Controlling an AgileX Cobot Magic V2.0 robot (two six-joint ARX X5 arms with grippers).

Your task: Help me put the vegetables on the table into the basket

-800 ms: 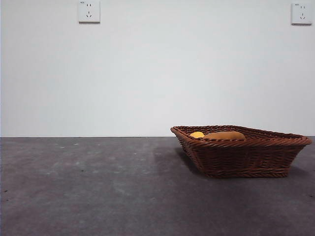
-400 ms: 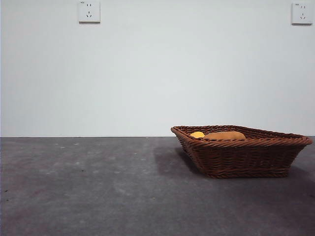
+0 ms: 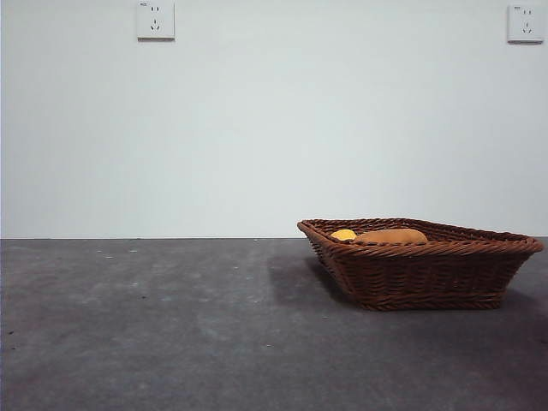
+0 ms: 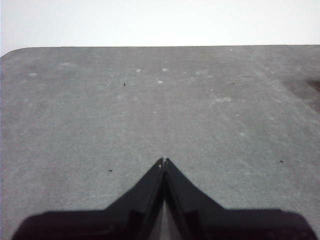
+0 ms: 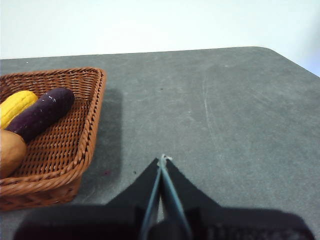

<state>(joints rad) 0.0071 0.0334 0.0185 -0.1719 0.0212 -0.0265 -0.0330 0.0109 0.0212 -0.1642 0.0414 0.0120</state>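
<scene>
Inside the basket (image 5: pixel 65 135) near the desk (image 3: pixel 171 325) edge lie the potato (image 5: pixel 9 152), corn chunk (image 5: pixel 15 106) and purple vegetable (image 5: pixel 42 114); nothing appears left. Left gripper (image 4: pixel 163 161) and right gripper (image 5: pixel 162 159) hover with jaws together, empty.

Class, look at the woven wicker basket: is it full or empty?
Partly filled. The brown wicker basket holds a yellow corn chunk, a dark purple vegetable and a tan potato.
</scene>
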